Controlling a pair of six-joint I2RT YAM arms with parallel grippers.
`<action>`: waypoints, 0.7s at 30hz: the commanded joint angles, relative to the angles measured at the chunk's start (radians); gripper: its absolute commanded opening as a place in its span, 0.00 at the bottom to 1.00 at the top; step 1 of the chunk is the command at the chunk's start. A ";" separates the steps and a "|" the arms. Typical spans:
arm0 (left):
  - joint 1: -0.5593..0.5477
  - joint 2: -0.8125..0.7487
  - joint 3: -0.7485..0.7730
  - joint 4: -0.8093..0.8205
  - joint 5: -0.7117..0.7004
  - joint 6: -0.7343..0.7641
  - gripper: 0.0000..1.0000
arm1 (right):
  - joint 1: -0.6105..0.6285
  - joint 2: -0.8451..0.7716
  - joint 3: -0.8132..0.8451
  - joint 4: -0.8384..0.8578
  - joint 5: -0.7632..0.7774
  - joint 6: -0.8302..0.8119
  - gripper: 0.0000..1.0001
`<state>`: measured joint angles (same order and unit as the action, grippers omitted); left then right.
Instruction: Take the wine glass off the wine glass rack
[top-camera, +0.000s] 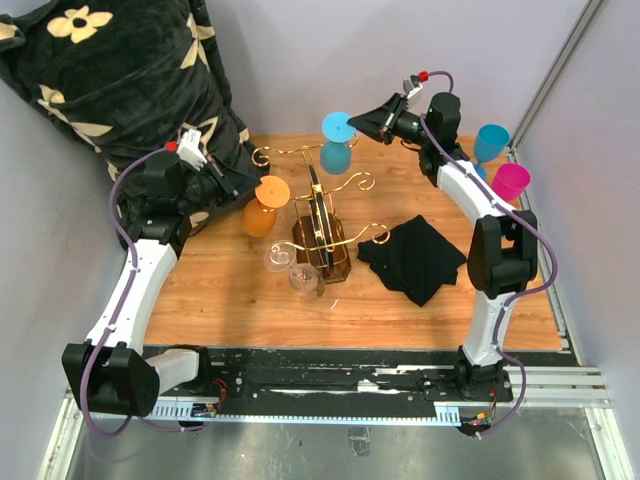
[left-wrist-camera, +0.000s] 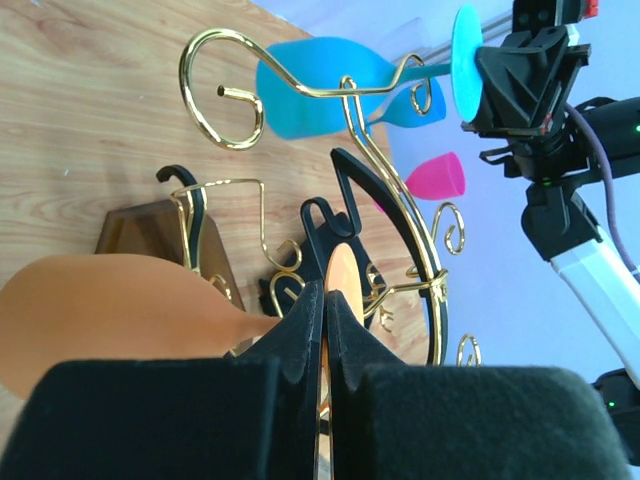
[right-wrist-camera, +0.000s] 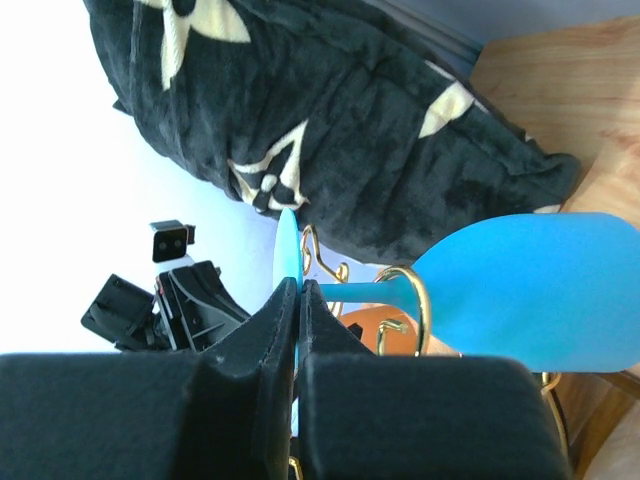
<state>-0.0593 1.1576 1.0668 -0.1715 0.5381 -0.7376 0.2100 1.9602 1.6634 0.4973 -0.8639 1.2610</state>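
On the rack (top-camera: 322, 250) mid-surface, the left jaws pinch the foot of the hanging orange glass (top-camera: 260, 216) and the right jaws that of the blue glass (top-camera: 335, 157) nearer the far edge, probably so each can slide off its wire arm.

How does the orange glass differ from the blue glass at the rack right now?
The orange glass is left of the rack, its foot pinched by the left gripper. The blue glass is at the rack's far end, its foot pinched by the right gripper. Both are upside down.
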 joint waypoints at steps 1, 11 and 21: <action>0.009 0.008 -0.015 0.174 0.036 -0.075 0.01 | 0.041 -0.018 0.015 0.031 -0.052 0.000 0.01; -0.027 0.005 -0.064 0.230 0.098 -0.122 0.00 | 0.020 -0.166 -0.184 -0.038 -0.078 -0.092 0.01; -0.036 -0.103 -0.078 0.114 0.161 -0.094 0.01 | -0.073 -0.244 -0.274 -0.047 -0.078 -0.105 0.01</action>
<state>-0.0895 1.1225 0.9829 -0.0181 0.6434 -0.8536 0.1799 1.7622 1.4155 0.4362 -0.9237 1.1782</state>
